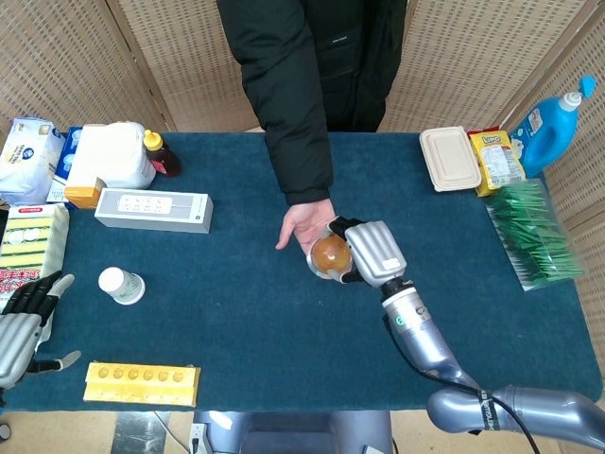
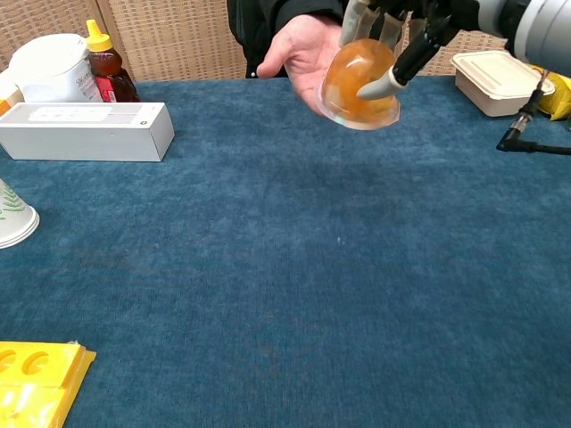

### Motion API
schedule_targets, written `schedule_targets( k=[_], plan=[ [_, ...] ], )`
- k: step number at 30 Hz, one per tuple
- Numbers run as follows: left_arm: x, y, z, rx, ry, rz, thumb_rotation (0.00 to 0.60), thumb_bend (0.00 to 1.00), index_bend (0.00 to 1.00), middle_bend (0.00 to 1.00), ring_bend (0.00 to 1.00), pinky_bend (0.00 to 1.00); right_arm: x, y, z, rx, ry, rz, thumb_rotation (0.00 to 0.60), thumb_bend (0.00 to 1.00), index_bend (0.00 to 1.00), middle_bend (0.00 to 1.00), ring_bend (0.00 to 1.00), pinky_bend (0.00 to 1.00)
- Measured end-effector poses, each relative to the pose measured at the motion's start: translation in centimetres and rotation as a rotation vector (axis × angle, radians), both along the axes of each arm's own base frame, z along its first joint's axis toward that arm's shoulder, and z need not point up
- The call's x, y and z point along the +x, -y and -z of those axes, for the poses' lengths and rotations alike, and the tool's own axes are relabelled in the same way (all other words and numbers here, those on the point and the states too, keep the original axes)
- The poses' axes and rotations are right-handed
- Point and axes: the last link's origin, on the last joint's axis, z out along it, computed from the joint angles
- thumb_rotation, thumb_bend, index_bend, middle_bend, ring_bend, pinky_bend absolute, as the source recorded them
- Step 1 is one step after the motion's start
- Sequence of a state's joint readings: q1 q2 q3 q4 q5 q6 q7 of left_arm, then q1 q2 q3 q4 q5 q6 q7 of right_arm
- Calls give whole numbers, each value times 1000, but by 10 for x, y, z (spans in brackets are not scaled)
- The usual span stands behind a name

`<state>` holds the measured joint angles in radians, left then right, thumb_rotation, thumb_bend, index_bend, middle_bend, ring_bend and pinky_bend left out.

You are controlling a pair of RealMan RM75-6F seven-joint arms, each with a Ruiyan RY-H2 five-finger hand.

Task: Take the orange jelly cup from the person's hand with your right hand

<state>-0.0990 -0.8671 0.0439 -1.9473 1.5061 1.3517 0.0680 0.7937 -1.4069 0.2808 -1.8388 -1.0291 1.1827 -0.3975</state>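
Note:
The orange jelly cup (image 1: pixel 329 255) (image 2: pixel 359 82) is a clear dome with orange filling, tilted and lifted slightly off the person's open palm (image 1: pixel 302 225) (image 2: pixel 302 52). My right hand (image 1: pixel 371 252) (image 2: pixel 393 36) grips the cup from its right side, fingers (image 2: pixel 375 22) around its far side and thumb against its flank. The person's hand lies just left of the cup, above the blue table (image 1: pixel 246 312). My left hand (image 1: pixel 23 322) rests open at the table's near-left edge, holding nothing; the chest view does not show it.
A white box (image 1: pixel 153 210) and a paper cup (image 1: pixel 121 285) stand at the left, with a yellow tray (image 1: pixel 142 383) near the front edge. A beige lunch box (image 1: pixel 449 159), snack packs (image 1: pixel 498 156) and a blue bottle (image 1: pixel 548 118) sit at the right.

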Motion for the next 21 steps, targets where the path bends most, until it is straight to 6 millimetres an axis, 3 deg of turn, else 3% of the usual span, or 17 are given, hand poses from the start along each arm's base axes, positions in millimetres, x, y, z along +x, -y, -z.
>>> schedule_targets(
  k=[6,13,17,21],
  plan=[
    [0,1,-1,5,4,4,600,84,0,0,0,39,-11,-9,-22,-54,-7,-19,600,333,517,536,499,604],
    [1,4,-2,4,7,13,600,83,0,0,0,39,-63,-19,-68,-157,-47,38,600,332,520,539,502,607],
    [1,5,-1,-1,3,17,600,83,0,0,0,38,-94,-15,-74,-158,-56,101,600,332,523,542,501,607],
    [2,6,0,-4,1,16,600,84,0,0,0,39,-120,-7,-66,-116,-49,166,600,333,525,545,501,607]
  ],
)
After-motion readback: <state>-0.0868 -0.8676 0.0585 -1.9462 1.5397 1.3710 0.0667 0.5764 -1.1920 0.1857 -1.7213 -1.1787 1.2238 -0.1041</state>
